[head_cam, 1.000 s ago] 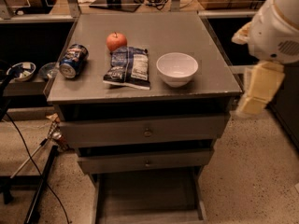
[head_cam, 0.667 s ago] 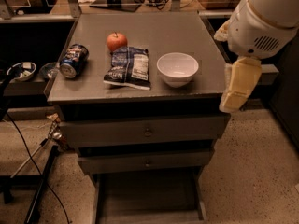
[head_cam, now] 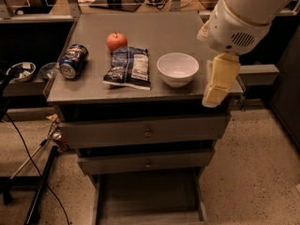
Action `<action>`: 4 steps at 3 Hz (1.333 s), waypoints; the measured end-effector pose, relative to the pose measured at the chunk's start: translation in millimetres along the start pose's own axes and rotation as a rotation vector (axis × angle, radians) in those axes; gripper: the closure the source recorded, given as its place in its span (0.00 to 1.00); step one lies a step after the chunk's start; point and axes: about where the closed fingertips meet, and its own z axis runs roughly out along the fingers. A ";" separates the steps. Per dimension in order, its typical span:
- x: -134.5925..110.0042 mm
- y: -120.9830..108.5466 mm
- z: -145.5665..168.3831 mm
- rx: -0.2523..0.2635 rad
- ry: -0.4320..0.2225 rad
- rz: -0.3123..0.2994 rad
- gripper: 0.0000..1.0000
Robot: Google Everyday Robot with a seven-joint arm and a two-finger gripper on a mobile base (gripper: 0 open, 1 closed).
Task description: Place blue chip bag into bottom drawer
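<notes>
The blue chip bag (head_cam: 128, 67) lies flat on top of the grey cabinet (head_cam: 140, 27), its white label panel facing up, between a soda can and a white bowl. The bottom drawer (head_cam: 146, 198) is pulled out at the foot of the cabinet and looks empty. My gripper (head_cam: 218, 82) hangs from the white arm (head_cam: 243, 18) over the cabinet's right front corner, to the right of the bowl and well clear of the bag. It holds nothing that I can see.
A red apple (head_cam: 116, 41) sits behind the bag, a blue soda can (head_cam: 73, 61) lies on its left and a white bowl (head_cam: 177, 69) stands on its right. Two upper drawers (head_cam: 147, 133) with knobs are closed. Cables and a stand (head_cam: 37, 182) are at the left floor.
The arm and gripper have moved left, from beside the cabinet's right side to over its right front corner. The objects on the cabinet have not moved.
</notes>
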 end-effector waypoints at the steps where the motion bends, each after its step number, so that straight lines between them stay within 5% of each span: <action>1: -16.2 -13.1 13.2 0.029 0.003 -0.008 0.00; 2: -45.2 -63.7 53.2 0.065 0.028 0.022 0.00; 4: -51.2 -69.3 63.4 0.064 0.037 0.032 0.00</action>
